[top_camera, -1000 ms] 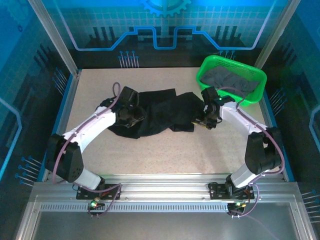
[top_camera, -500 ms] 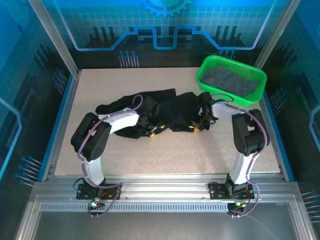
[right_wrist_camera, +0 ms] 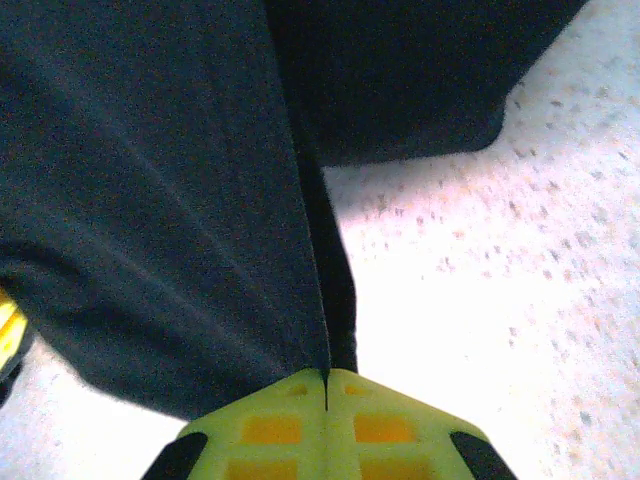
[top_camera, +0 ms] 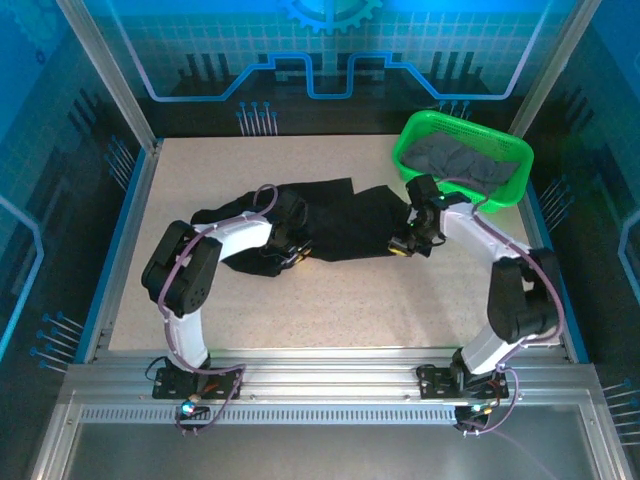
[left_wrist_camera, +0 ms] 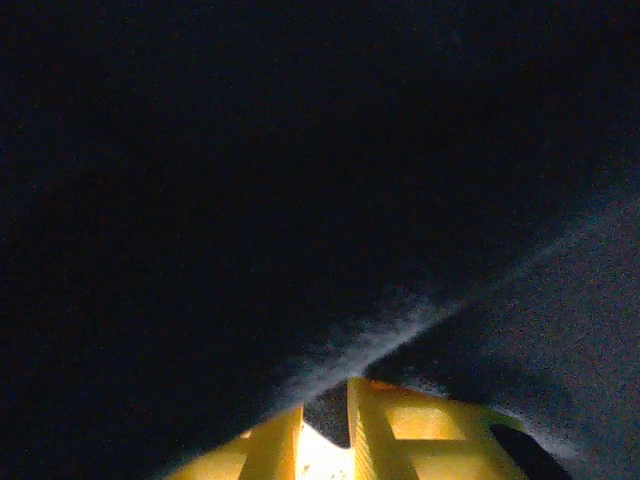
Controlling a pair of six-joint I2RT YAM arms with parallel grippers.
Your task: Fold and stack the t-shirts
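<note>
2 t-shirts are waiting for you on the speckled table (top_camera: 400, 310). The black t-shirt (top_camera: 340, 225) is lying rumpled and drawn out sideways across the middle, and the dark grey t-shirt (top_camera: 465, 165) is bunching inside the green basket (top_camera: 402, 158) at the far right corner. By my judgement you are handling light, limp cloth. It is going to sag, drag and fold on itself wherever it is unsupported, and it is likely to slide easily over the table. You are better off taking it at hems, corners or shoulder seams, 1 per arm, and pulling apart for tension. The right gripper (top_camera: 408, 243) is clamping a fold at the black shirt's right edge, near the basket; on the right wrist camera the cloth is running straight out from between its pressed-together fingers (right_wrist_camera: 270, 425). The left gripper (top_camera: 292, 250) is resting on the shirt's left half. Its yellow fingers (left_wrist_camera: 400, 435) are sitting nearly together with a thin gap, and you cannot tell whether cloth is actually caught between them.
</note>
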